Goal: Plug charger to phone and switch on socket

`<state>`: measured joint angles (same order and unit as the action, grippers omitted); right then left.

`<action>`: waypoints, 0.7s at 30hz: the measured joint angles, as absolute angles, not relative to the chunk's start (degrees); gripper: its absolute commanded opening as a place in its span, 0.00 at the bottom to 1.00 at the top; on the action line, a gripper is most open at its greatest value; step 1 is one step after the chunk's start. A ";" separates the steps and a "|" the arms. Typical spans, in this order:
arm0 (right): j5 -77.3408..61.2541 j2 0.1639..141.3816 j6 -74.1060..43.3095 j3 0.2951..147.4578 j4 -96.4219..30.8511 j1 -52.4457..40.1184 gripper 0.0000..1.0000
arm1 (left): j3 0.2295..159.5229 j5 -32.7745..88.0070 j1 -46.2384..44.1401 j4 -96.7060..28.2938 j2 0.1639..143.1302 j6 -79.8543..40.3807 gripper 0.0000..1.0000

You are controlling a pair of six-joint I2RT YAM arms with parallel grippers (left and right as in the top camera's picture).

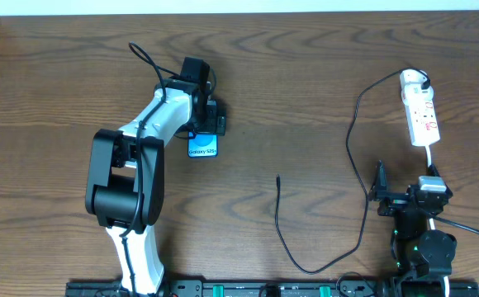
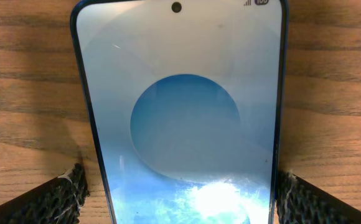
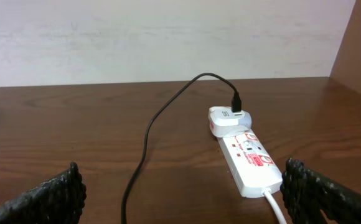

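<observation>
Friend: Where was the phone (image 2: 180, 93) right then?

Me: It lay flat on the desk (image 1: 305, 99), screen up, right under my left hand (image 2: 182, 202). That hand was wide open, one finger (image 2: 65, 198) on each side of the phone, holding nothing.

Friend: And your other hand?

Me: My right hand (image 3: 187, 198) was wide open too, and empty. It pointed at the socket (image 3: 250, 163), which sat near it on the desk.

Friend: Where was the charger (image 3: 148, 135)?

Me: One end went into a white block (image 3: 227, 119) on the far end of the socket. The rest looped over the desk, and the plug tip (image 1: 278, 178) lay between my two arms, well apart from the phone.

Friend: What could have gone wrong?

Me: I think the phone could have slid or turned if my left hand shut on it crooked. The tip was tiny, so my right hand could have missed it or pinched it badly. Pulling the long cable hard could have dragged the socket. And the tip could have scraped the phone if it did not line up with the hole.
</observation>
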<state>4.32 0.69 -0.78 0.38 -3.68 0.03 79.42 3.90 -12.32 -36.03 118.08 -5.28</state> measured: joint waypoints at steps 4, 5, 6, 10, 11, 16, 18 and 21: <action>4.32 0.69 -0.78 0.38 -3.68 0.03 0.99 | 79.42 3.90 -12.32 -36.03 118.08 -5.28 0.98; 4.32 0.69 -0.78 0.38 -3.68 0.03 0.99 | 79.42 3.90 -12.32 -36.03 118.08 -5.28 0.98; 4.32 0.69 -0.78 0.38 -3.68 0.03 0.99 | 79.42 3.90 -12.32 -36.03 118.08 -5.28 0.98; 4.32 0.69 -0.78 0.38 -3.68 0.03 0.99 | 79.42 3.90 -12.32 -36.01 118.08 -5.28 0.99; 4.32 0.69 -0.78 0.38 -3.68 0.03 0.99 | 79.42 3.92 -12.34 -36.03 118.08 -5.26 1.00; 4.32 0.69 -0.78 0.38 -3.68 0.03 0.99 | 79.40 3.66 -12.47 -36.03 118.08 -5.10 0.95; 4.32 0.69 -0.78 0.38 -3.68 0.03 0.99 | 79.35 3.46 -12.47 -36.03 118.08 -5.02 0.94; 4.32 0.69 -0.78 0.38 -3.68 0.03 0.99 | 79.31 3.33 -12.47 -36.03 118.08 -4.86 0.93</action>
<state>4.32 0.69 -0.78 0.38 -3.68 0.03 79.31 3.33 -12.47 -36.03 118.08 -4.86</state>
